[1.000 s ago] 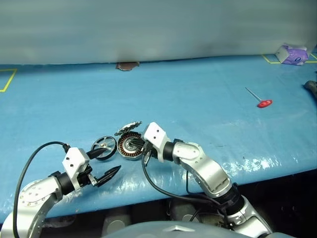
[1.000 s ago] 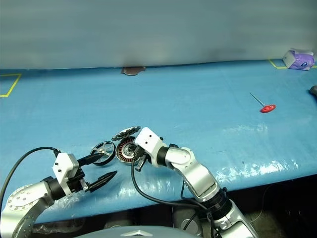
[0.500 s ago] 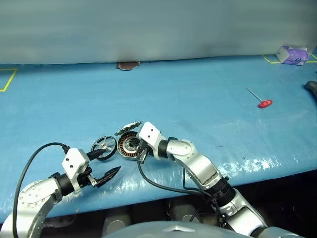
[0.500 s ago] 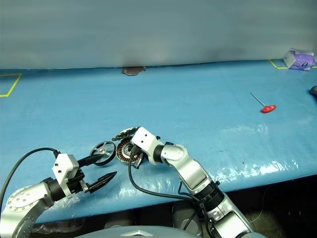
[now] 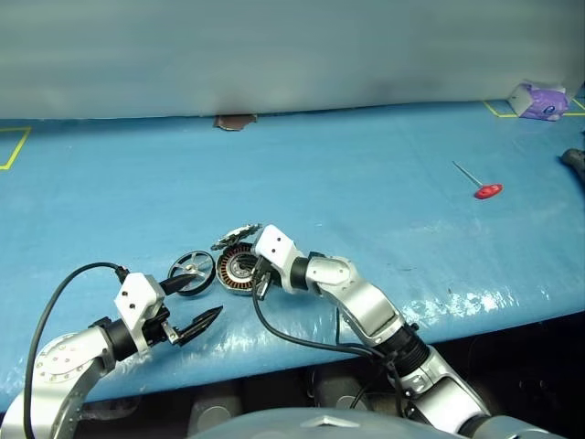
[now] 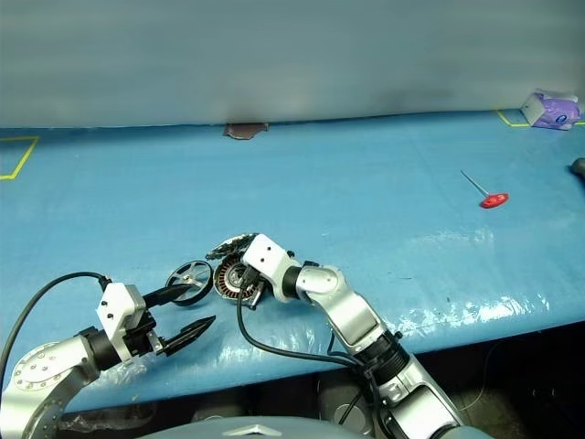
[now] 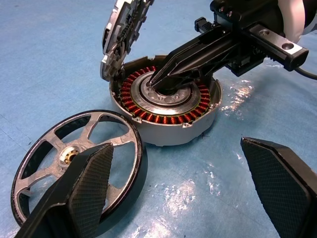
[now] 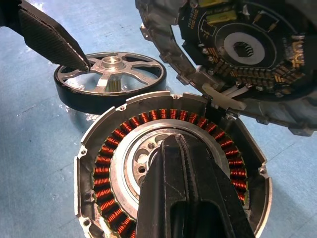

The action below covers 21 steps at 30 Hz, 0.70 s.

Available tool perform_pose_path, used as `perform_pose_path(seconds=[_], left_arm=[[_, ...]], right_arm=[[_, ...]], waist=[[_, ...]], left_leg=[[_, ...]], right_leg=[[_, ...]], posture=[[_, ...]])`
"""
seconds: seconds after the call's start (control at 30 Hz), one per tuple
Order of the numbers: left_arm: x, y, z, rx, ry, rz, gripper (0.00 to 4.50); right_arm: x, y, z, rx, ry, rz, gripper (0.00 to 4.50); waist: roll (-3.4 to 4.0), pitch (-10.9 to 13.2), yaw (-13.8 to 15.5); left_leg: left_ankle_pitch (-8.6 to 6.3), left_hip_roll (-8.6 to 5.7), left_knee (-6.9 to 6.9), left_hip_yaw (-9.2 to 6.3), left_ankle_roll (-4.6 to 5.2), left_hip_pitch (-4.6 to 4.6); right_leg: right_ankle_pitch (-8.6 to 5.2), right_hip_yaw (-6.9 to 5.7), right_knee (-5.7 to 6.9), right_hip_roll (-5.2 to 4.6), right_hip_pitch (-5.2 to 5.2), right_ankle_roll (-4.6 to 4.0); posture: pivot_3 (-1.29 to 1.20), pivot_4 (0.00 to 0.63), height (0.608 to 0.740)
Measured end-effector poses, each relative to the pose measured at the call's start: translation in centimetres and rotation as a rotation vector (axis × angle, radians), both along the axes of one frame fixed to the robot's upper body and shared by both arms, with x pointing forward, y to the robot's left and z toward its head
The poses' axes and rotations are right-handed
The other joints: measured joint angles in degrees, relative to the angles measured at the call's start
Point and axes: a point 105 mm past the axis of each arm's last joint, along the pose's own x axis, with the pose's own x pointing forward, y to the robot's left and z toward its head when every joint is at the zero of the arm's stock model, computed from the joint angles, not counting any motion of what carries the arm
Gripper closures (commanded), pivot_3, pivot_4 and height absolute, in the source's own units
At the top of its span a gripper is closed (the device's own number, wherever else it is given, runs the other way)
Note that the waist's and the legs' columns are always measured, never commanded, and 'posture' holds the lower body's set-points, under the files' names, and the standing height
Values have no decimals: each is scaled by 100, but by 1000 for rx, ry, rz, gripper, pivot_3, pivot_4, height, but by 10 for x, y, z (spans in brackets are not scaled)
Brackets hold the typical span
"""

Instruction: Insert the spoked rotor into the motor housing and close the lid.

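Observation:
The motor housing (image 5: 239, 268) sits near the table's front edge, copper windings (image 8: 106, 163) ringing its silvery centre. Its lid (image 7: 124, 34) stands tilted open at the housing's far rim, its inner side showing in the right wrist view. The spoked rotor (image 5: 193, 271) lies flat on the blue table just left of the housing. My right gripper (image 8: 176, 141) is shut, its tips (image 7: 158, 84) down at the housing's centre. My left gripper (image 5: 208, 294) stands open in front of the rotor, one fingertip (image 8: 81, 62) at the rotor's rim.
A red-handled tool (image 5: 487, 190) lies far right on the table (image 5: 366, 183). A purple object (image 5: 537, 101) sits at the back right corner and a brown scrap (image 5: 235, 121) at the far edge. The table's front edge runs just below both grippers.
My right gripper has shifted slightly left and down onto the housing's centre, its forearm swinging in. The left gripper, rotor and lid have kept still.

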Motion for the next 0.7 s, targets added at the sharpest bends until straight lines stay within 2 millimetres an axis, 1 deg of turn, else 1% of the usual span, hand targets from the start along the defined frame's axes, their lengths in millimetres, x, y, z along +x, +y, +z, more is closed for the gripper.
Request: perform_pose_path(seconds=[0.3,0.6,0.7], left_arm=[[-2,0,-1,0,7,3,0],[-2,1,-1,1,8,4,0],[0,0,0,1,3,2,0]], right_arm=[[2,-4,-1,-10,2,-4,4472],[-10,-6,-4,25,50,6,4472],[-10,-5,-4,25,57,3,4472]], waist=[[0,0,2],[1,-1,1],[1,-1,0]], left_leg=[[0,0,0,0,0,0],[0,0,0,0,0,4],[0,0,1,0,0,7]], right_leg=[[0,0,0,0,0,0],[0,0,0,0,3,0],[0,0,0,0,6,0]], posture=[[0,150,740],[0,150,740],[0,150,740]])
